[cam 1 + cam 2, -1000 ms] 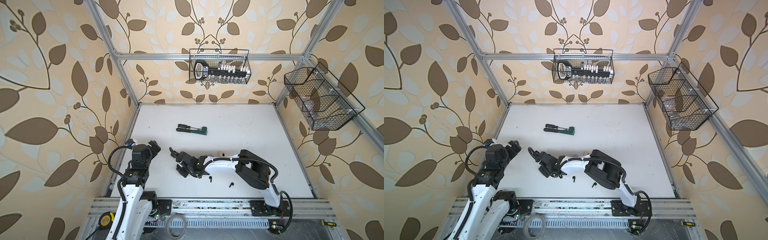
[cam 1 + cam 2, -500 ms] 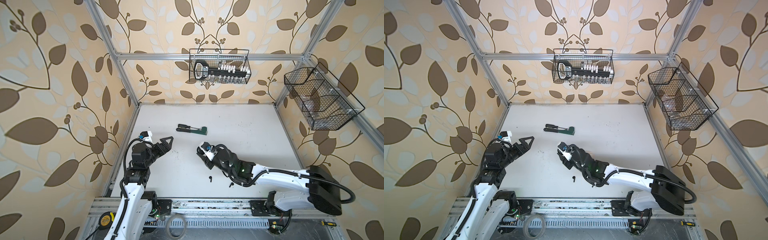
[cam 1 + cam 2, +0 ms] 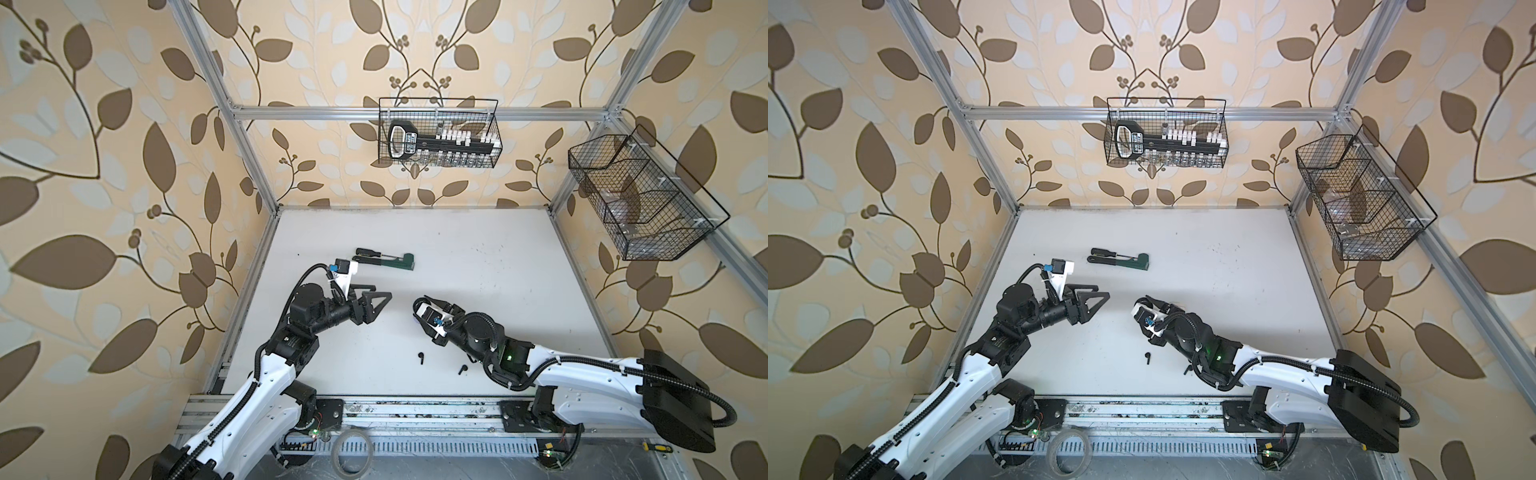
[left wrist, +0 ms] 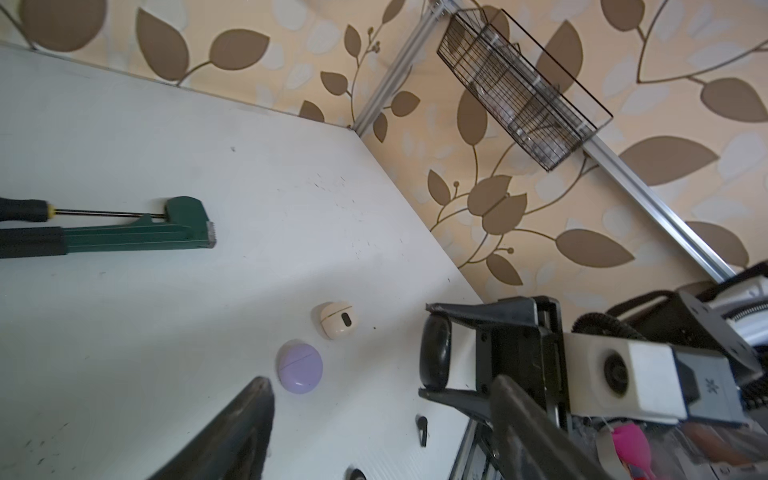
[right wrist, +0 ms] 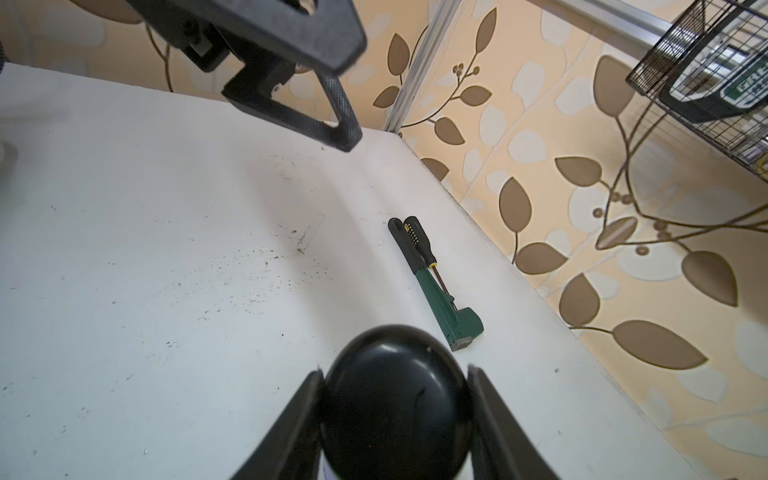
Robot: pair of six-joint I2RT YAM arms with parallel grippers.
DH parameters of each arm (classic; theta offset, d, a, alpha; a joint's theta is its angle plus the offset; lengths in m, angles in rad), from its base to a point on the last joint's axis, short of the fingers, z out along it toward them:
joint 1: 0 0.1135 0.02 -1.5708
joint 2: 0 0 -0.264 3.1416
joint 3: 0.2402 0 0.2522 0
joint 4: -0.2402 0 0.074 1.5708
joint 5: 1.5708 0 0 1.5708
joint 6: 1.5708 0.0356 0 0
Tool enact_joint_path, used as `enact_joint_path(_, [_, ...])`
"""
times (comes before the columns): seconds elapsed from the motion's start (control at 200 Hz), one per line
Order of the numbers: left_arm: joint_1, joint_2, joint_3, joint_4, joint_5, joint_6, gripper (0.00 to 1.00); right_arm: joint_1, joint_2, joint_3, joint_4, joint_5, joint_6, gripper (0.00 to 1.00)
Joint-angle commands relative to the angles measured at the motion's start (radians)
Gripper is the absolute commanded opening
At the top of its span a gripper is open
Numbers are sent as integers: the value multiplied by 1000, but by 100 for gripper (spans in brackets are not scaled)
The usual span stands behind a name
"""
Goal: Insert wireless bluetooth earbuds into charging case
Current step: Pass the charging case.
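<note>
My right gripper (image 5: 395,372) is shut on a round black charging case (image 5: 395,399), held above the table near its middle (image 3: 420,305). My left gripper (image 4: 380,382) hangs open and empty in the air, facing the right one (image 3: 374,297) a short way off. Two black earbuds (image 3: 422,358) (image 3: 462,369) lie on the white table near the front, one of them close to the right arm. A lilac case (image 4: 300,368) and a cream case (image 4: 337,320) sit shut on the table in the left wrist view; the right arm hides them from above.
A green wrench with a screwdriver (image 3: 384,261) lies at the back left of the table. One wire basket (image 3: 438,139) hangs on the back wall and another wire basket (image 3: 644,199) on the right wall. Aluminium frame posts edge the table.
The right arm swung from the left of the table to its middle with the black case in its grip. The left gripper rose, moved toward the centre and narrowed a little.
</note>
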Motion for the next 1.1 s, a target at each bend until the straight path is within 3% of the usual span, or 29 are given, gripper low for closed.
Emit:
enact_joint_path(0.0, [-28,14,10,85,39,102,78,19,-5,-25,65,-5,-71,26])
enact_joint_path(0.14, [-63,17,1,104,89,135,74,41,-29,-52,69,-7,-92,25])
enact_joint_path(0.465, [-163,44,31,44,113,234,54,68,-83,-58,51,19,-138,25])
enact_joint_path(0.785, [-252,93,75,-26,112,310,46,102,-94,-51,63,46,-176,25])
enact_joint_path(1.095, [-275,142,104,-55,110,336,37,127,-84,-39,88,67,-222,25])
